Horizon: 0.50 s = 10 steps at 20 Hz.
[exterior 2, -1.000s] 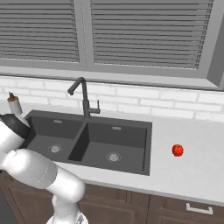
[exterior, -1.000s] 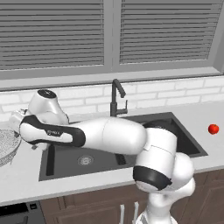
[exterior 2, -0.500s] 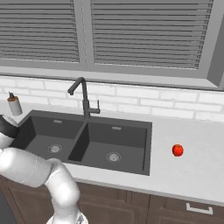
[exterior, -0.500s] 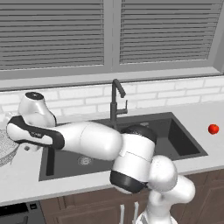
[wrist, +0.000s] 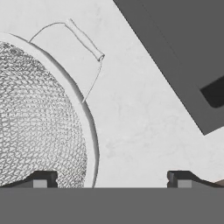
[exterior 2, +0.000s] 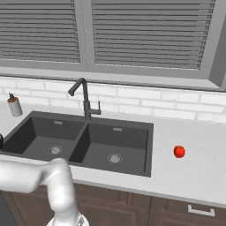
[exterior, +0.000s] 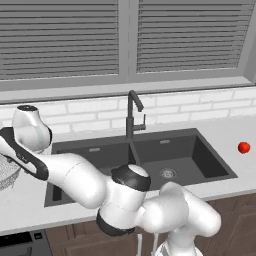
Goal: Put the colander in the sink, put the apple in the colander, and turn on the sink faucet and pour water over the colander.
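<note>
The colander (wrist: 39, 118), a speckled mesh bowl with a pale rim (wrist: 90, 135) and a thin wire handle (wrist: 83, 41), lies on the counter left of the sink (exterior: 150, 157); its edge also shows at the far left as the colander (exterior: 7, 172). My gripper (wrist: 111, 181) hangs open just above it. One fingertip (wrist: 41, 179) is over the mesh, the other is over bare counter, and the rim runs between them. The red apple (exterior: 244, 147) rests on the counter right of the sink (exterior 2: 88, 141), seen again as the apple (exterior 2: 178, 151). The faucet (exterior: 132, 112) stands behind the divider, with no water running.
A soap dispenser (exterior 2: 14, 106) stands at the back left of the counter. The sink's near corner (wrist: 183, 65) lies beyond the colander's handle. My arm (exterior: 75, 175) stretches across the left basin and the counter's front. Brick wall and window blinds are behind.
The arm has swung further left and lower, bringing the hand over the colander. Apple, sink and cameras have stayed put.
</note>
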### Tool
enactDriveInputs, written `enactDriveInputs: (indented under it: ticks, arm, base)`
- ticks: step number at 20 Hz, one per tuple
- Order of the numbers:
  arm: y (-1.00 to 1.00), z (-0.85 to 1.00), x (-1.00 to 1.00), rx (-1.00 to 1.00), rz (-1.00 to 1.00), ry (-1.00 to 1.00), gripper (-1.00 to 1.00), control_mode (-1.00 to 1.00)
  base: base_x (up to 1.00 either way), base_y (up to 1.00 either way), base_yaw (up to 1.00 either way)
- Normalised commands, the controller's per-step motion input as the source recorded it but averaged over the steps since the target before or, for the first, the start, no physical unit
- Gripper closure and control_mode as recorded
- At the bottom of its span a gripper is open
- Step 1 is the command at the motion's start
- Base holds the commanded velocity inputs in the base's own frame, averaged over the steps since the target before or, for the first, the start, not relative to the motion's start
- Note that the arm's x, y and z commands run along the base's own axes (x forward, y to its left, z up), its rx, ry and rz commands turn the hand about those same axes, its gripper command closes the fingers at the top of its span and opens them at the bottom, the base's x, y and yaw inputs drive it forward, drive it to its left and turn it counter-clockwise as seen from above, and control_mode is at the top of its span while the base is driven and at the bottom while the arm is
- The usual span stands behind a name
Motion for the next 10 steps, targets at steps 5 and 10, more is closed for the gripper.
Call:
enactDriveInputs:
  ticks: [5, 10]
  arm:
    - [0.14, -0.37, 0.03, -0.09, 0.00, 0.01, -1.00, -1.00]
    - [0.14, -0.44, 0.00, -0.11, 0.00, 0.00, -1.00, -1.00]
  base:
    - [0.00, 0.00, 0.00]
    - [0.00, 0.00, 0.00]
